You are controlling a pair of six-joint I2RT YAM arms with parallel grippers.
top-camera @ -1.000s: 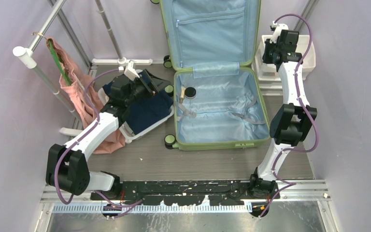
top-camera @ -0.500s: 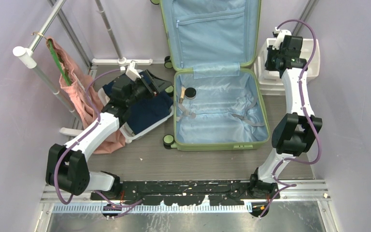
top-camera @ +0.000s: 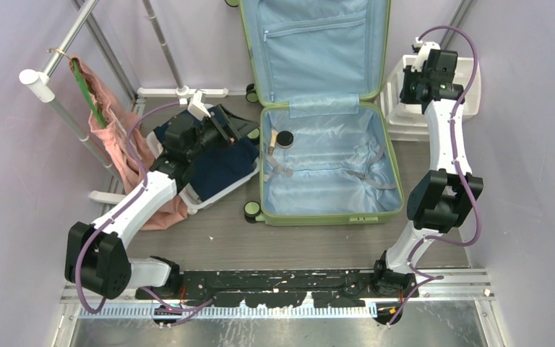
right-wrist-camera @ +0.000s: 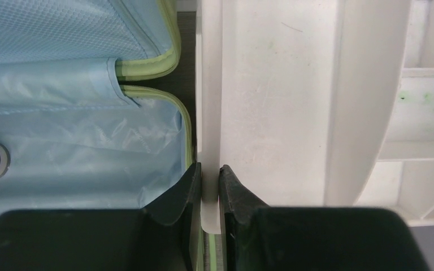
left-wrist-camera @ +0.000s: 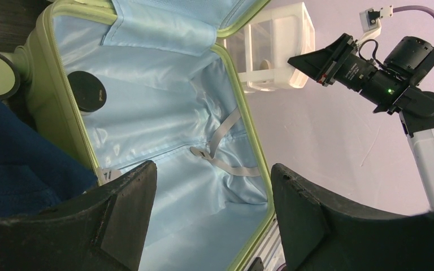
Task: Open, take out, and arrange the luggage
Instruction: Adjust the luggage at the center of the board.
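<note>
Reaching from the near edge of the desk (top-camera: 296,242), the left arm holds its left pincer (left-wrist-camera: 212,175) with jaws spread wide and empty above a dark blue garment (top-camera: 220,166) in a white mesh basket (top-camera: 209,199), just left of the luggage (top-camera: 325,173). The luggage lies open mid-desk, lid thrown back toward the far wall. Its pale blue lining is bare except for a small black-lidded jar (top-camera: 284,139) and a wooden-handled brush near the hinge. Farther back on the right, the right pincer (right-wrist-camera: 210,175) is clamped tight on a thin white edge of the plastic drawer unit (top-camera: 470,87). Over the last second that arm has stretched farther right, and the drawer piece seems to have slid with it, away from the suitcase. That likely opens a place for unpacked things, so arranging looks close. The desk is grey wood-grain. Lilac walls (top-camera: 535,144) close in, and a pink garment (top-camera: 119,144) hangs from a white rack (top-camera: 65,112) at the left.
</note>
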